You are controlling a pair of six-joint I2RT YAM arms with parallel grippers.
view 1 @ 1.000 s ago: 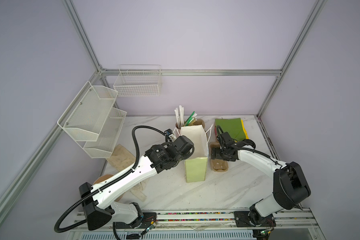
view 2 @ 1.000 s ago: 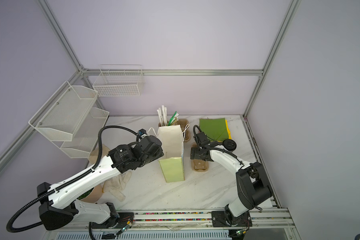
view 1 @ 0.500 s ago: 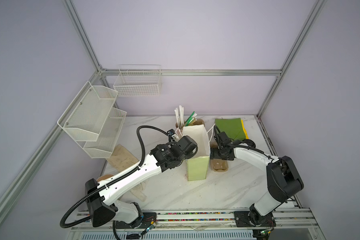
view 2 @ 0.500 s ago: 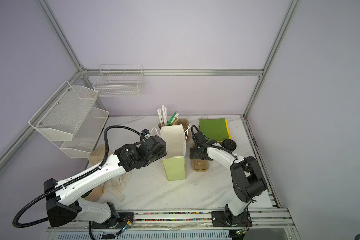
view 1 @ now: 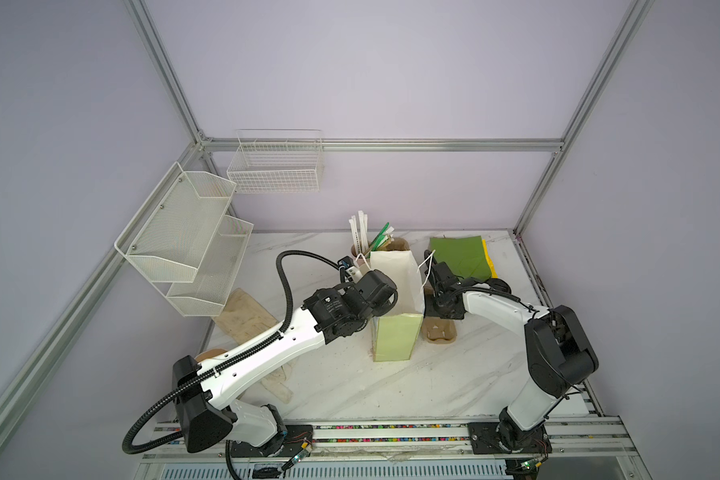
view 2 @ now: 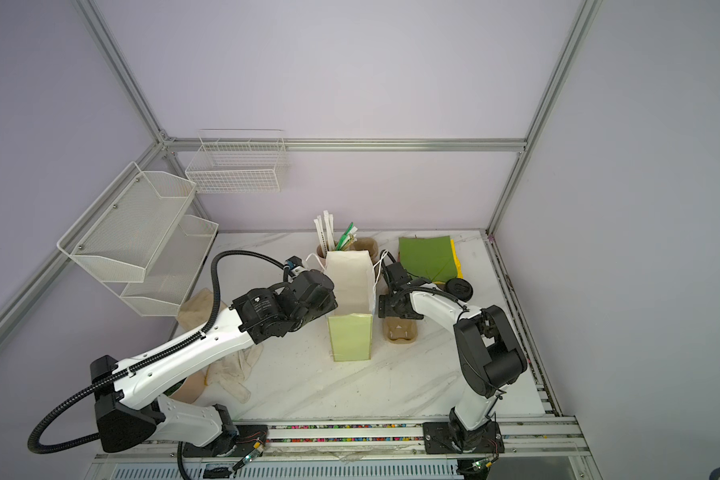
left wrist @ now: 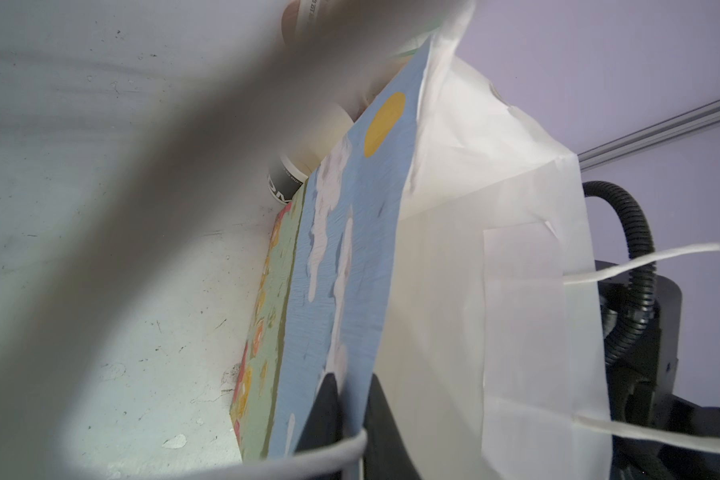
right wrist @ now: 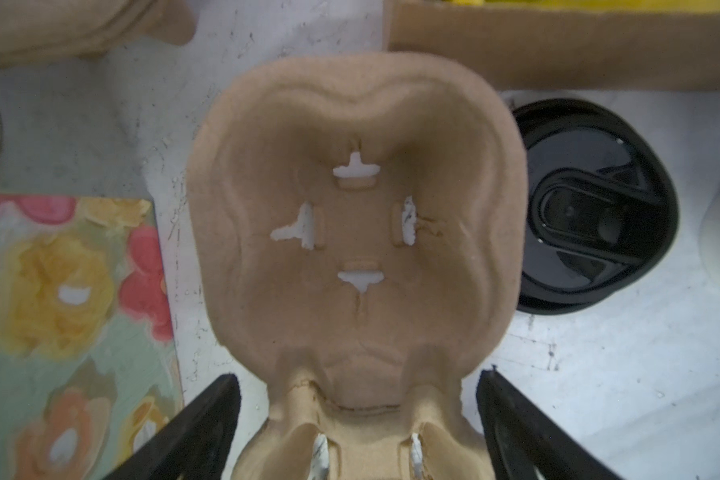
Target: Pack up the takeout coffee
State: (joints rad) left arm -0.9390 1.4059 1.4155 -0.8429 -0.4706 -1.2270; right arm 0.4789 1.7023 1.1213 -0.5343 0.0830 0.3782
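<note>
The left gripper (left wrist: 352,388) is closed on the rim of the paper bag (left wrist: 454,257). One finger is seen outside the blue printed wall and the other inside, with the paper pinched between them. The bag is judged to be held this way so that it is kept upright and its mouth spread for loading. In both top views it is seen standing in the middle of the table (view 2: 308,386), open to above. Its floor is hidden, so what it holds cannot be told.

The right gripper (right wrist: 358,378) is spread wide above the cup carrier (right wrist: 358,232), with one finger set on either side of the carrier's narrow waist. Whether the fingers touch the pulp cannot be made out. The wide spread is judged to be a readiness to take the carrier by that waist. The carrier lies flat on the table just beside the bag, and the well seen under the wrist camera has nothing in it.

Loose black lids lie on the table just beside the carrier, on the side away from the bag. No takeout coffee is seen seated in a well or placed in the bag, so the packing is judged not yet done.

Behind the bag, straws (view 2: 324,228) are held in a pink cup (view 2: 321,250).
</note>
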